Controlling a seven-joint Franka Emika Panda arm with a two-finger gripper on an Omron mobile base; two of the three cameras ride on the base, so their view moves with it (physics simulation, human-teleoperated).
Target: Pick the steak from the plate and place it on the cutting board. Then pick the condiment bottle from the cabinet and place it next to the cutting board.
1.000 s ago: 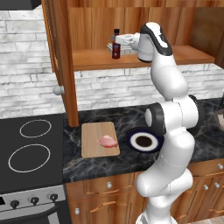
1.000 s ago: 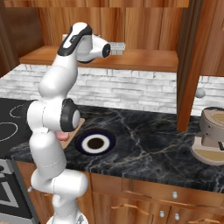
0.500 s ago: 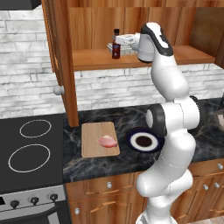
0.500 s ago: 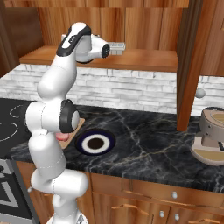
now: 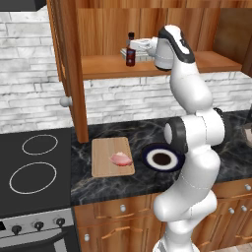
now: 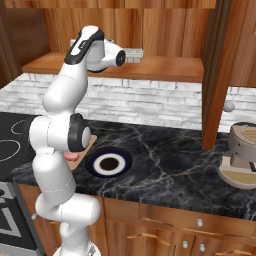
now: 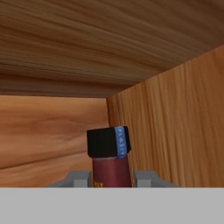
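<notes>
The condiment bottle (image 5: 130, 51) stands upright on the cabinet (image 5: 147, 29) shelf, with the fingers (image 7: 78, 178) closed narrow against both of its sides. A blue strip marks its black cap; label text is unreadable. The steak (image 5: 121, 159) lies on the cutting board (image 5: 104, 166), beside the plate (image 5: 163, 159) on the tabletop (image 5: 147, 179).

The small slim dark brown-red glass bottle (image 5: 130, 51) has a black cap; in the hand view its cap carries a blue strip at 3 o'clock, above a maroon neck (image 7: 111, 169). The tall reddish-brown wooden cabinet (image 5: 103, 29) shows streaked orange-brown grain. The rectangular light-wood cutting board (image 5: 106, 162) is pale tan, bearing the pink-red oval steak (image 5: 121, 159) with a paler edge. The round plate (image 5: 161, 159) has a navy rim, white ring and dark centre. The stone counter (image 6: 175, 165) is black with pale veining.
</notes>
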